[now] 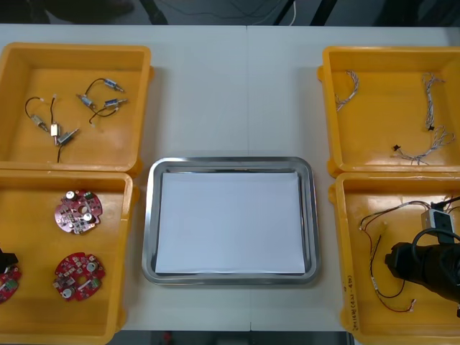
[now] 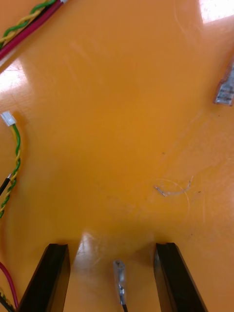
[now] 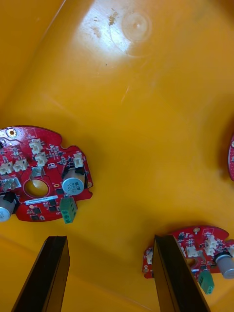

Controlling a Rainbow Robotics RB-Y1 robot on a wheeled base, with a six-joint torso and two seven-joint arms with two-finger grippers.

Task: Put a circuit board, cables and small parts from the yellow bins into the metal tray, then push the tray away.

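Observation:
My right gripper [image 1: 397, 263] is low inside the near right yellow bin [image 1: 342, 251], among red and yellow cables [image 1: 384, 215]. In the right wrist view it [image 2: 112, 246] is open over bare bin floor, with a small metal cable end [image 2: 119, 279] between its fingers. A twisted cable [image 2: 14, 161] lies off to one side. My left gripper [image 3: 110, 239] is open above the near left bin [image 1: 118, 251]. One red circuit board [image 3: 41, 178] lies just beyond one finger, and another board [image 3: 195, 253] sits beside the other finger. The metal tray [image 1: 151, 215] is white inside.
The far left bin [image 1: 144, 65] holds small metal parts with black cables [image 1: 93, 104]. In the far right bin [image 1: 327, 72] lie twisted blue and white cables [image 1: 431, 108]. Two boards [image 1: 77, 211] [image 1: 79, 276] lie in the near left bin, with a third at the view's edge.

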